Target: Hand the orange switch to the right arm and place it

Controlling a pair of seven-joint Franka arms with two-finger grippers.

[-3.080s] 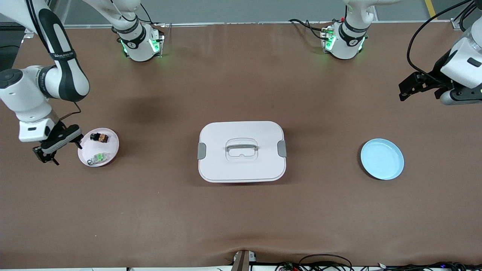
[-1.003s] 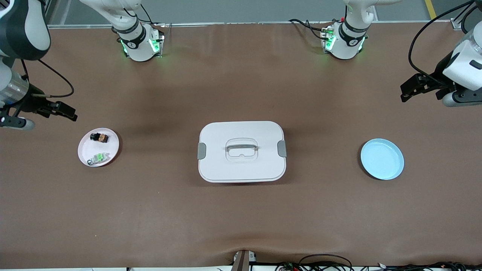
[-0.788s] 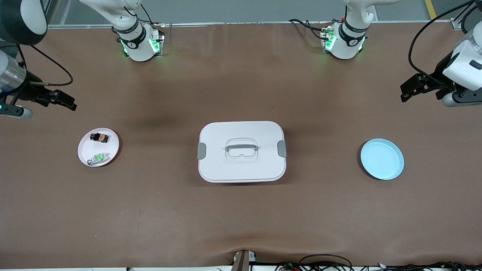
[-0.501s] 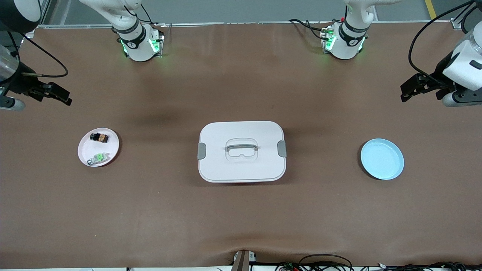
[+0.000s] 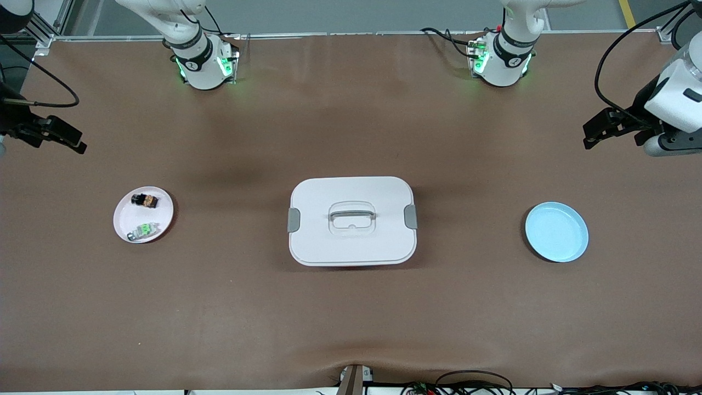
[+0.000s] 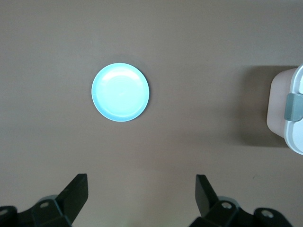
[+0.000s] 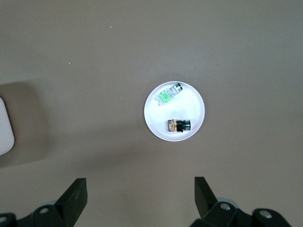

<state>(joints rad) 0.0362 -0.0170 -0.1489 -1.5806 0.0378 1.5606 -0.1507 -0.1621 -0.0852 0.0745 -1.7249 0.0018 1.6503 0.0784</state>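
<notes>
Both arms hung high, nothing in hand.
The orange switch (image 5: 145, 201) lay on the white plate (image 5: 162, 216) beside the green part (image 5: 143, 230); right gripper (image 5: 52, 134) and left gripper (image 5: 610, 127) hovered, jaws apart, empty.

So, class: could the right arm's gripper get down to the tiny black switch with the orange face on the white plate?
Probably yes: right gripper is open above the uncovered orange switch.
</notes>
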